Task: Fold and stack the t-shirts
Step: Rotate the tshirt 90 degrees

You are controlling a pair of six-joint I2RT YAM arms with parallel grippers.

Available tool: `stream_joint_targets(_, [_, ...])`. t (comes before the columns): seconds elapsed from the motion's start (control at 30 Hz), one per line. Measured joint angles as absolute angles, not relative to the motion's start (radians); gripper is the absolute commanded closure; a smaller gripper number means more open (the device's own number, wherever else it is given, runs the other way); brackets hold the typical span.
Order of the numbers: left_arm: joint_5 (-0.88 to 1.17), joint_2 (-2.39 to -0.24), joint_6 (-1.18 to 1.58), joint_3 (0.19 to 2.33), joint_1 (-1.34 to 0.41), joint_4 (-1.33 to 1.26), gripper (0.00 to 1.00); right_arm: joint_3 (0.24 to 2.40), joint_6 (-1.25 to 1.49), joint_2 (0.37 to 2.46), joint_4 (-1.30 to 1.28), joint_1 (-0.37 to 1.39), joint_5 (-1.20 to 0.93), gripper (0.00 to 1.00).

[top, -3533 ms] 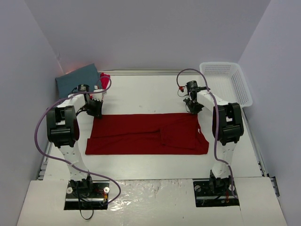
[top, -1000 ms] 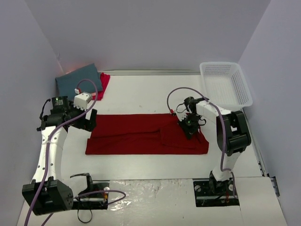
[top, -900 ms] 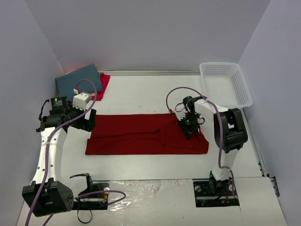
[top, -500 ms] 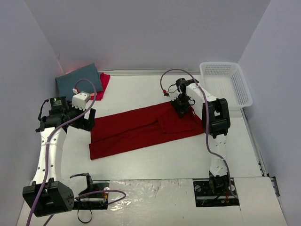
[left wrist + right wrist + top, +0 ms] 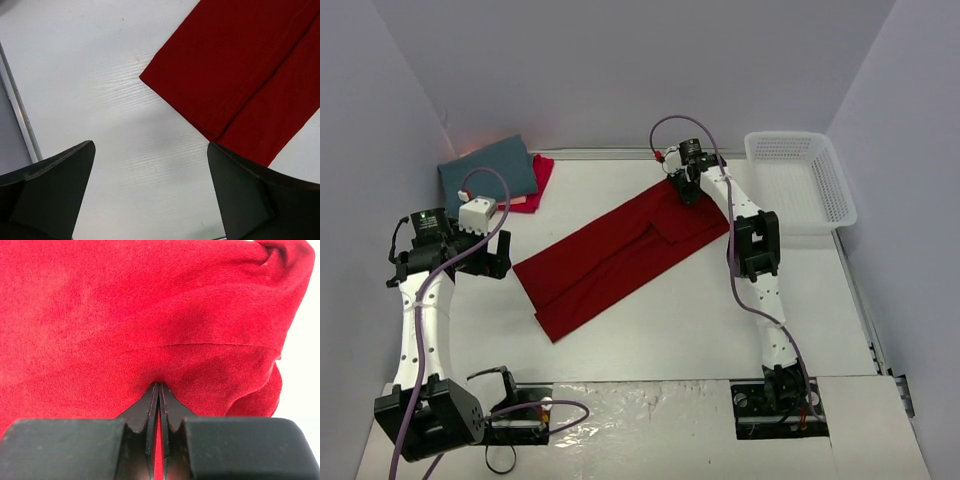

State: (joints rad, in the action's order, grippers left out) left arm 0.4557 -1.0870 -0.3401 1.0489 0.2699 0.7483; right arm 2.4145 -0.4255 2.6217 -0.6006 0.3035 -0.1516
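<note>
Pinkish-red shirt [image 5: 542, 174] — partly covered

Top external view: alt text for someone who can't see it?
A deep red t-shirt, folded into a long strip, lies diagonally, its far end pinched in the shut right gripper. The left gripper hangs open left of it, apart. A slate-teal shirt and a pinkish-red shirt sit far left, a white basket far right.
</note>
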Motion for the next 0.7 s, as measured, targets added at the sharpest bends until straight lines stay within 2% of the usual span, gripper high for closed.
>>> stream_joint_targets(0.2, [0.481,-1.087,-0.340,1.049,0.284,0.750,0.06,2.318,-0.377,2.529,-0.534,0.326,-0.120,1.00])
stream_joint_targets(0.4, [0.496,-1.078,-0.340,1.049,0.299,0.752,0.06,2.175,-0.352,2.232,-0.510,0.377,-0.135,1.00])
stream_joint_targets(0.53, [0.497,-1.067,-0.340,1.049,0.311,0.752,0.06,2.110,-0.357,2.047,-0.506,0.457,-0.146,1.00])
stream_joint_targets(0.7, [0.495,-1.047,-0.333,1.049,0.342,0.746,0.06,2.093,-0.375,2.027,-0.593,0.625,-0.177,1.00])
